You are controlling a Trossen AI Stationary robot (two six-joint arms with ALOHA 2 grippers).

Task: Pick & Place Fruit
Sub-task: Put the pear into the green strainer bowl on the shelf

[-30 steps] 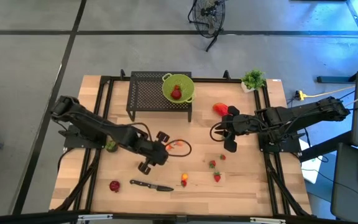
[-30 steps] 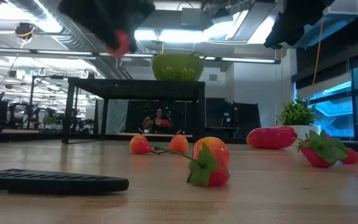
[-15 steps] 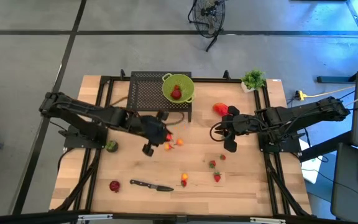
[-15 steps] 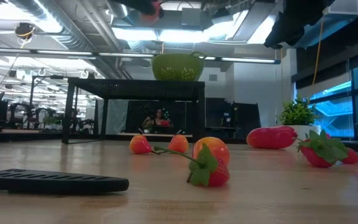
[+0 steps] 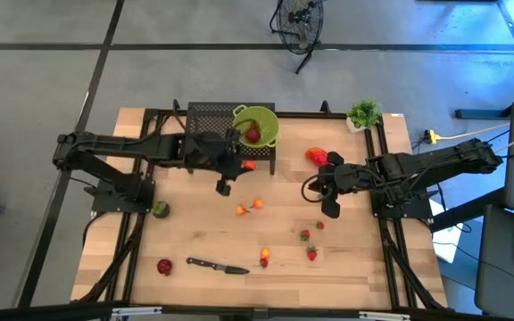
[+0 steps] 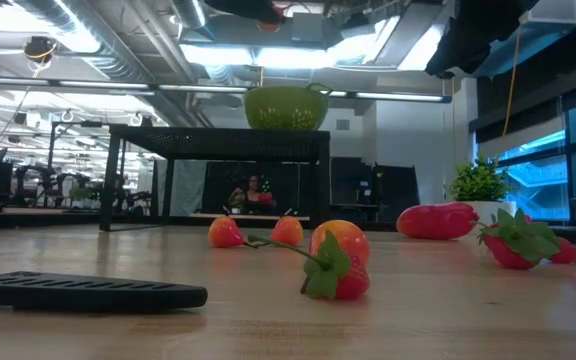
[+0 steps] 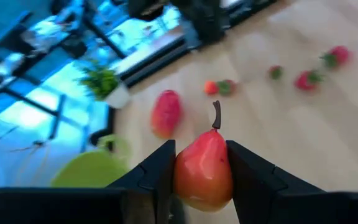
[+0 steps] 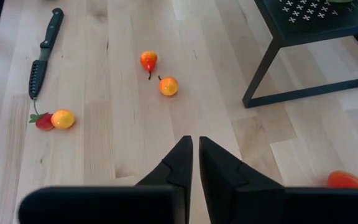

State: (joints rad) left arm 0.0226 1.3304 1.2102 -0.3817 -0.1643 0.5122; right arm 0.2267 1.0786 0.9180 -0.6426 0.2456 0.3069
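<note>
My left gripper (image 5: 242,164) (image 7: 201,148) is shut on a red-orange pear-shaped fruit (image 7: 202,171) with a dark stem. It hangs high at the front edge of the black rack (image 5: 212,134), just short of the lime-green bowl (image 5: 255,125), which stands on the rack with a red fruit (image 5: 252,135) in it. Only its underside (image 6: 258,10) shows in the low view. My right gripper (image 5: 321,185) (image 8: 195,163) waits shut and empty at the table's right. Loose fruit lies on the wood: two orange pieces (image 5: 249,207), small strawberries (image 5: 309,242) and a big red oblong (image 5: 316,156). My left gripper pinches the pear's wide body (image 7: 182,177) between its two fingers (image 7: 157,174), one on each side. The narrow stem end (image 7: 216,115) points away from the gripper. The fingers come from the table's left, slanting a little down. The pear is lifted clear of table and rack.
A black-handled knife (image 5: 217,266) lies near the front edge beside an orange-and-red piece (image 5: 264,259). A red fruit (image 5: 164,266) and a dark green one (image 5: 159,209) lie at the left. A small potted plant (image 5: 362,114) stands at the far right corner.
My left gripper has risen from the middle of the table and swung toward the far edge and the green bowl, carrying the pear clear of the wood. The two orange pieces it left behind stay on the table.
</note>
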